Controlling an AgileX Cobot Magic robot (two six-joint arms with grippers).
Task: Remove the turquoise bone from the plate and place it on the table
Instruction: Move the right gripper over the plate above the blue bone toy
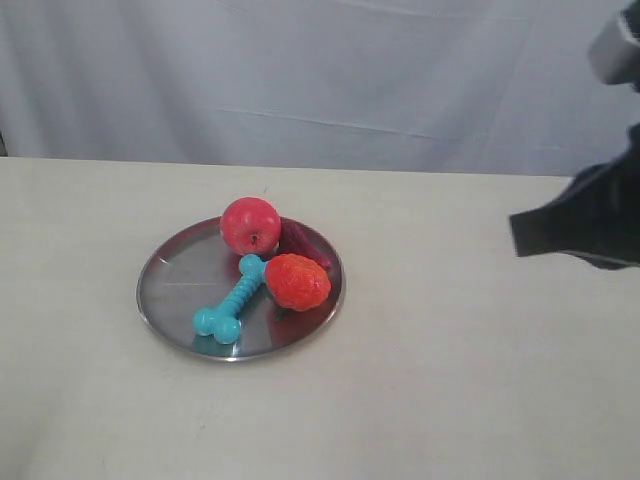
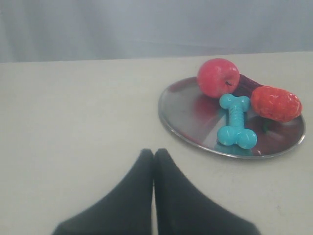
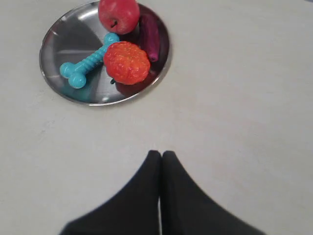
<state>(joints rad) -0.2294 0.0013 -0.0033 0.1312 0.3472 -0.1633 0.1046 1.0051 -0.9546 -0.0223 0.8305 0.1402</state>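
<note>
The turquoise bone (image 1: 230,302) (image 2: 236,122) (image 3: 88,62) lies flat on the silver plate (image 1: 170,285) (image 2: 183,110) (image 3: 63,36), which rests on the beige table (image 1: 450,350). One knobbed end points at the plate's near rim; the other sits between the red apple and the orange fruit. My right gripper (image 1: 520,237) (image 3: 160,153) hovers over the table at the right, well clear of the plate, shut and empty. My left gripper (image 2: 153,152) is also shut and empty, short of the plate; the exterior view does not show it.
A red apple (image 1: 250,225) (image 2: 218,77) (image 3: 119,14), an orange bumpy fruit (image 1: 297,281) (image 2: 276,103) (image 3: 126,62) and a dark purple item (image 1: 303,240) (image 3: 149,34) share the plate. A white cloth backdrop (image 1: 320,70) hangs behind the table.
</note>
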